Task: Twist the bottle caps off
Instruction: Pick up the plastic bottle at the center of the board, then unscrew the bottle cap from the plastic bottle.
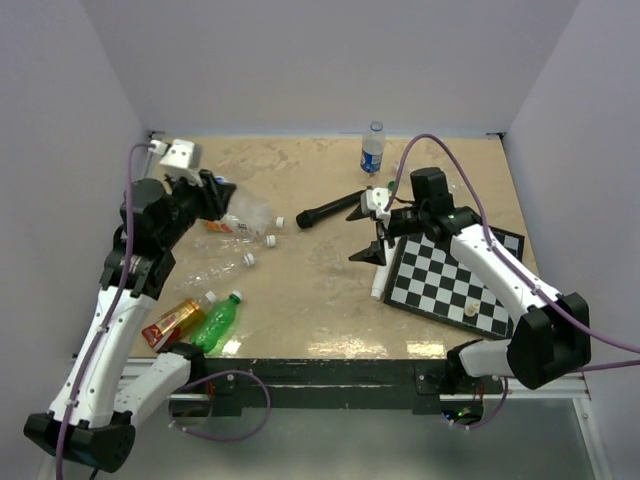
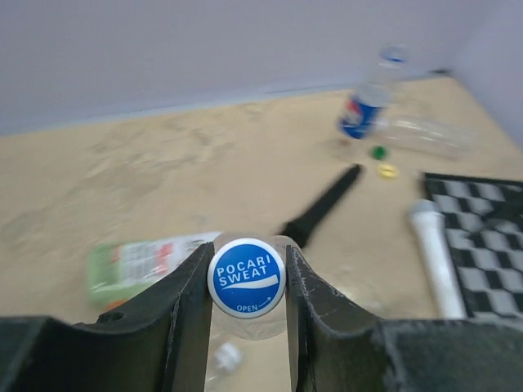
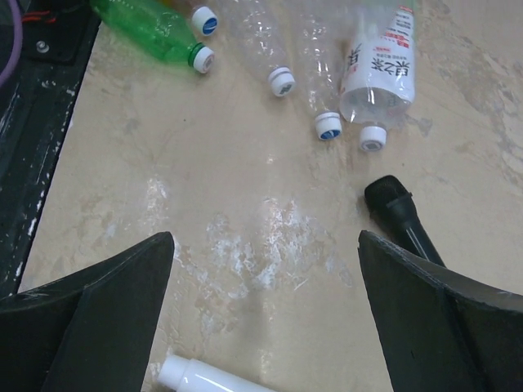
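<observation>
My left gripper (image 2: 246, 282) is shut on a blue-and-white bottle cap (image 2: 246, 277) printed "POCARI SWEAT"; its clear bottle shows only as a blur behind the cap. From above, this gripper (image 1: 216, 193) is raised at the table's far left. Below it lie clear crinkled bottles (image 1: 222, 245) with white caps (image 1: 270, 240), then an orange-labelled bottle (image 1: 175, 320) and a green bottle (image 1: 218, 322). A Pepsi bottle (image 1: 372, 148) stands at the back. My right gripper (image 3: 265, 245) hangs open over bare table, holding nothing. The capped bottles (image 3: 380, 73) lie beyond it.
A black microphone (image 1: 328, 210) and a white tube (image 1: 381, 275) lie mid-table beside a chessboard (image 1: 455, 275) on the right. Loose green (image 2: 378, 152) and yellow (image 2: 388, 171) caps sit near the Pepsi bottle (image 2: 364, 110). A blurred white-and-green pack (image 2: 139, 265) lies behind the left fingers.
</observation>
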